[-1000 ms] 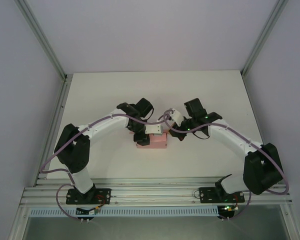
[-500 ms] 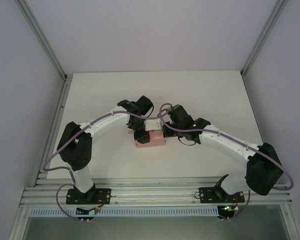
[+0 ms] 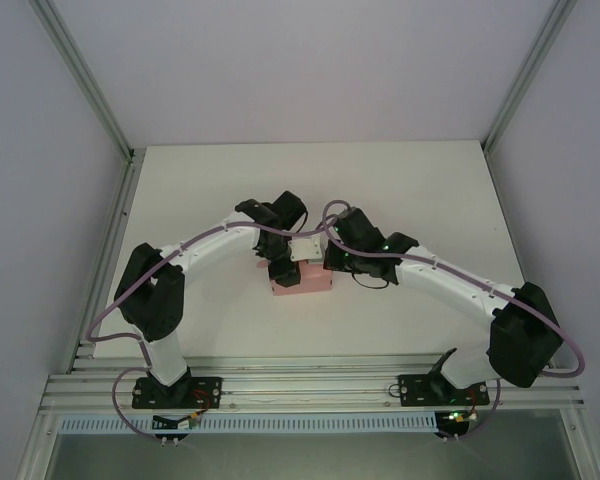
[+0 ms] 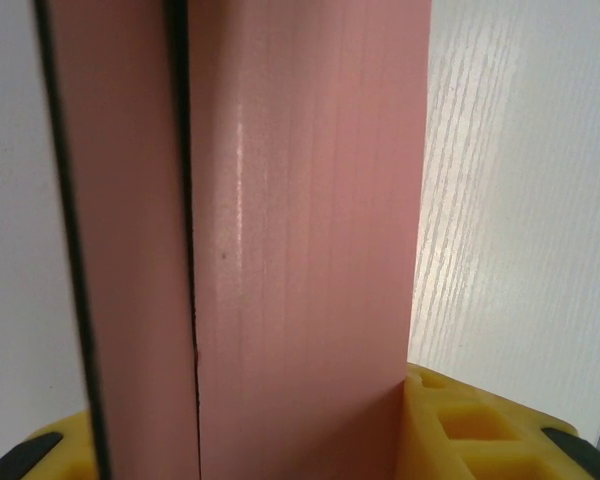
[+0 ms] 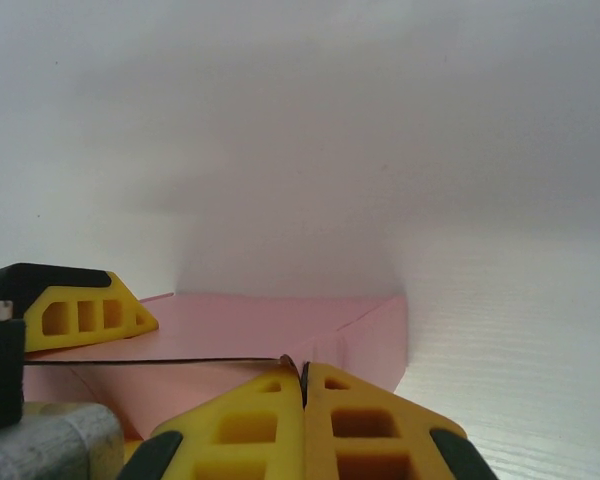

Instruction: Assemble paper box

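Observation:
The pink paper box [image 3: 312,285] lies at the middle of the white table, folded into a small rectangular shape. My left gripper [image 3: 285,274] comes down on its left part. In the left wrist view the paper box [image 4: 310,200] stands between the yellow fingers [image 4: 460,420], which press on both its sides, and a dark seam runs up its face. My right gripper [image 3: 327,262] is at the box's right end. In the right wrist view my right gripper [image 5: 303,372] is shut, its tips against the near edge of the paper box [image 5: 260,325].
The white table [image 3: 410,190] has free room behind and to both sides of the box. Metal frame posts [image 3: 120,150] and walls bound the left, right and back. An aluminium rail [image 3: 310,385] with the arm bases runs along the near edge.
The right arm has turned its shut gripper at the box's right end. The left gripper has kept its hold and hardly moved.

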Robot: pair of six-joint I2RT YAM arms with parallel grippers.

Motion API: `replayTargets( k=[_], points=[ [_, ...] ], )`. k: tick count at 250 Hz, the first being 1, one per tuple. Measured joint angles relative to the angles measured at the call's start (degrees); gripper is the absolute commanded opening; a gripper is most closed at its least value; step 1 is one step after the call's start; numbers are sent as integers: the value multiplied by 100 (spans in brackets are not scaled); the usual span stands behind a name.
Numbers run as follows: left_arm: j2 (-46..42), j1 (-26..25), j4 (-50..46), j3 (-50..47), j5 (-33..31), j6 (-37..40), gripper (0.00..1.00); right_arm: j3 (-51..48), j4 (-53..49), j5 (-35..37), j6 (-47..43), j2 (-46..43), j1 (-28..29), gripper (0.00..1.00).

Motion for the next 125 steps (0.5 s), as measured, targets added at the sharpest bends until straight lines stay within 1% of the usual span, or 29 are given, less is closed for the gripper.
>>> replayTargets(
  k=[43, 77, 125],
  points=[
    [4, 0, 2, 0, 0, 28, 40, -142, 131, -35, -240, -70, -33, 0],
    [22, -2, 50, 13, 42, 61, 40, -273, 284, -459, -153, -170, -286, 0],
    [61, -4, 107, 59, 203, 216, 40, 350, -601, -739, 160, -9, -437, 0]
  ],
)
